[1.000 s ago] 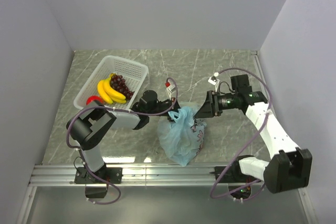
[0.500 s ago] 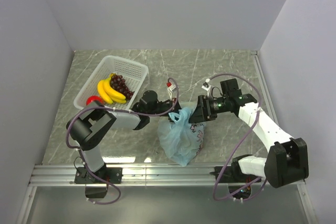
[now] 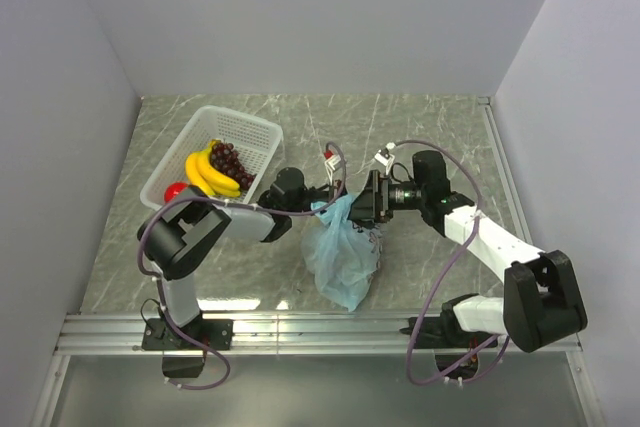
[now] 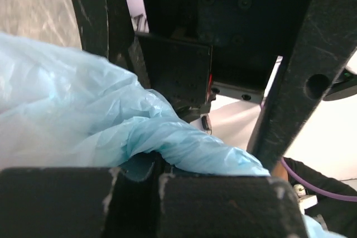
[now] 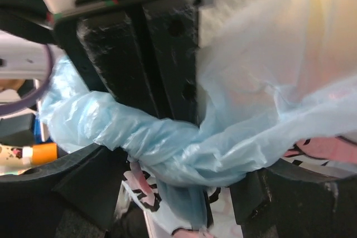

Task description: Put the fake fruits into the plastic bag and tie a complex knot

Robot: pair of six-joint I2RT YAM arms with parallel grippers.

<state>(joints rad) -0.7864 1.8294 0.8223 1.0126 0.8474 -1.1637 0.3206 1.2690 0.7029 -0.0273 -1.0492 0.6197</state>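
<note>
**Both arms are meeting at the top of the plastic bag**

The plastic bag is sitting on the grey marbled bench. Its body is slumping toward the arm bases and its top is being drawn up into a roped, twisted handle.

The left jaws are clenching that handle. In the right wrist view their two black fingers are pressing together, with light-blue film bulging out on either side. In the left wrist view the twist is running across just beyond them.

The right jaws are standing released, spread wide on either side of the same twist, just beside the left jaws. Their fingers are showing as dark bars flanking the film; whether they are touching it I cannot tell. The left arm is reaching in from the bag's left and the right arm from its right, so the two sets of jaws are facing each other over the bag's top.

The bananas, grapes and red apple are lying in the white latticed basket. The basket is well apart from the bag, to its left and farther from the arm bases.

Pale yellow and pink tints are showing through the bag's film in the right wrist view. What is lying inside I cannot tell.
</note>
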